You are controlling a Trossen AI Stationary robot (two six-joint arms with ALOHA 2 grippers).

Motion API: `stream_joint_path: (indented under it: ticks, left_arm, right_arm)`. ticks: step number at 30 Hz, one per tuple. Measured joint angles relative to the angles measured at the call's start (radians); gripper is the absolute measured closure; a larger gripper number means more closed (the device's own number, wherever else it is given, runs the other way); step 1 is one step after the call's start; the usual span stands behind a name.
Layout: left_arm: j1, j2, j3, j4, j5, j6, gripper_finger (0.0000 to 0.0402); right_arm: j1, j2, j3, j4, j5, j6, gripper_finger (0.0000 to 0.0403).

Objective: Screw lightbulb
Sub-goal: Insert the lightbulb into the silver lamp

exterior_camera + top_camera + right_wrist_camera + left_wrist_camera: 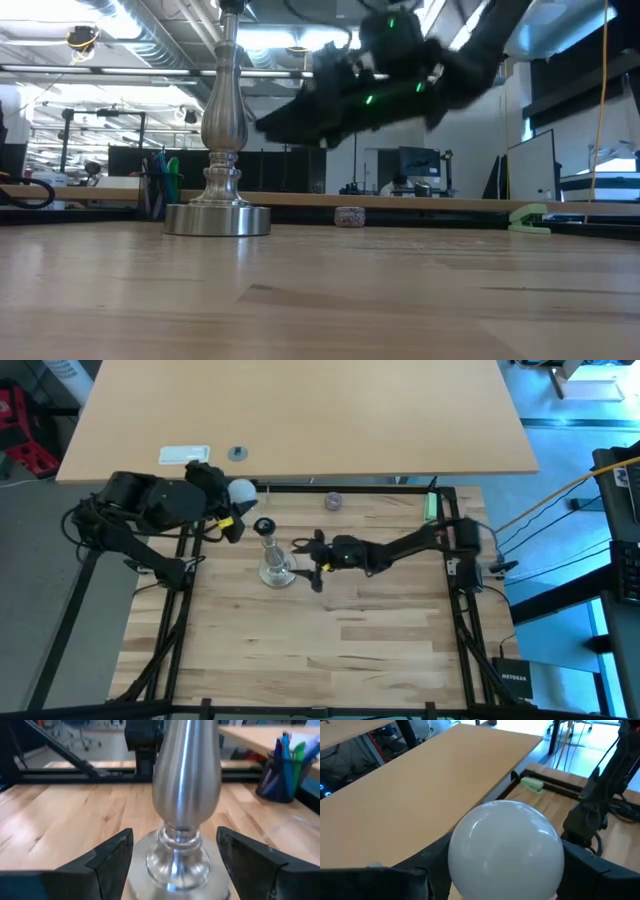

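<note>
High view: left tool (236, 500) clenched on the lightbulb (241, 490), held beside the stand (272, 556); right tool (312, 555) released, nearing the stem, likely to steady it.

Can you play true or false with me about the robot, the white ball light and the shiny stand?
1. The left gripper holds the lightbulb. True.
2. The lightbulb is already screwed into the stand. False: it is held up beside the stand's top, apart from it.
3. The right gripper is open, with the stand's stem just ahead of its fingers. True.
4. The stand has fallen over. False: it is upright on the table.
</note>
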Motion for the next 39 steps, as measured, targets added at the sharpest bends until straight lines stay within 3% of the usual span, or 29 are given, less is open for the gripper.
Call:
stream_joint_path:
  ticks: [4,15,18,24,28,34,39]
  left_arm:
    - [0.008,0.005,-0.005,-0.008,0.003,0.024,0.0152]
    - [0.007,0.004,-0.005,-0.019,-0.005,0.037,0.0152]
    - [0.007,0.004,-0.005,-0.035,-0.005,0.023,0.0152]
    - [0.007,0.004,-0.005,-0.029,-0.005,0.021,0.0152]
    - [0.007,0.004,-0.005,-0.028,-0.005,0.021,0.0152]
    - [0.007,0.011,-0.005,-0.003,-0.005,-0.003,0.0152]
    - [0.005,0.011,-0.005,0.054,0.042,-0.025,0.0152]
  right_arm:
    - [-0.005,0.126,0.058,0.107,0.055,0.003,0.0114]
    - [-0.005,0.284,0.284,0.048,0.049,0.047,0.0116]
    - [-0.005,0.286,0.294,0.040,0.067,0.045,0.0140]
    - [-0.006,0.289,0.297,0.035,0.109,0.042,0.0240]
    - [-0.005,0.276,0.297,0.009,0.106,0.002,0.0241]
    - [-0.005,0.134,0.293,-0.226,0.073,-0.057,0.0241]
    - [-0.005,0.082,0.296,-0.264,0.068,-0.011,0.0241]
